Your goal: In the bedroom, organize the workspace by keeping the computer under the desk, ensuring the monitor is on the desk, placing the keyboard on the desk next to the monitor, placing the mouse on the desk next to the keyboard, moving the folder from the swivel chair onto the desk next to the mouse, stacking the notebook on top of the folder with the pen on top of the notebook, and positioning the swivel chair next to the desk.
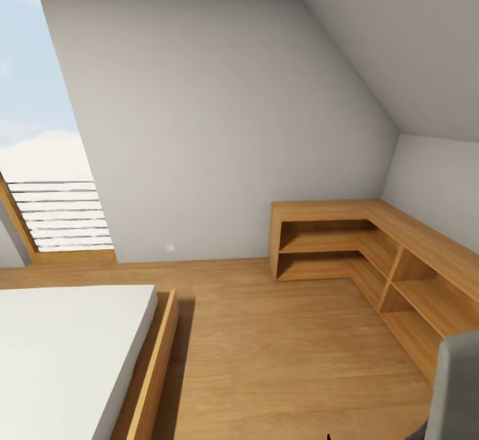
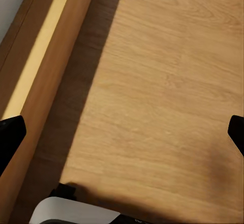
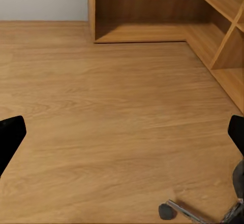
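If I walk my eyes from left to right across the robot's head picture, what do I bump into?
Window → bed → corner shelves → grey chair.

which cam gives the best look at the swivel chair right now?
Right wrist view: it catches the swivel chair base, a chrome leg ending in a black caster on the wooden floor. Head view has just a grey padded edge at the lower right corner. Left wrist view gives nothing I can identify as the chair.

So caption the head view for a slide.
Attic bedroom: white bed, slatted window, wooden corner shelf, grey swivel chair at the edge.
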Controlling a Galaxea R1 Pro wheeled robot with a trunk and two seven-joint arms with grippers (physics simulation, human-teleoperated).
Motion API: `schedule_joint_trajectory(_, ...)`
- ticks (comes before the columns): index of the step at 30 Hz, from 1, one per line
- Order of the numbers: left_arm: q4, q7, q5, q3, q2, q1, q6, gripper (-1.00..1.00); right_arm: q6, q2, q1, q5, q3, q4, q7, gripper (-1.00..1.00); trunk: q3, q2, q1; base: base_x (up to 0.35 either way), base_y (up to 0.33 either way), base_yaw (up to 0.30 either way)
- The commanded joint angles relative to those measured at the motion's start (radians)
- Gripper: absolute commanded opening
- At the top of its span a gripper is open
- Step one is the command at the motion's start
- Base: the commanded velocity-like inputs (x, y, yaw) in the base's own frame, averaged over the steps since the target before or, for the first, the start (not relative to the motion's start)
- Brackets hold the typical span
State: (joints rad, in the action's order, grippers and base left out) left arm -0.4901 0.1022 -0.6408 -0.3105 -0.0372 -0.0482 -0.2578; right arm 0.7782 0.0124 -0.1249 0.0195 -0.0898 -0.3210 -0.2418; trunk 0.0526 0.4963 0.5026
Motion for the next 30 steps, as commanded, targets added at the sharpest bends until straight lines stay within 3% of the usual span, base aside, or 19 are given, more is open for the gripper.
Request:
schedule_joint_trajectory(1,-0.001,0.008,-0.005,-0.009,-0.001,-0.001,-0.004,1.0,0.002,0.001,-0.001,0.002,-0.008,0.001,-0.008,1.0,0.002,0.002,0.001,0.321,0.0,0.0)
schedule_joint_trajectory(30,-0.001,0.008,-0.007,-0.008,-0.001,-0.001,-0.002,1.0,0.001,0.001,-0.001,0.002,-0.008,0.001,-0.007,1.0,0.002,0.002,0.001,0.322,0.0,0.0)
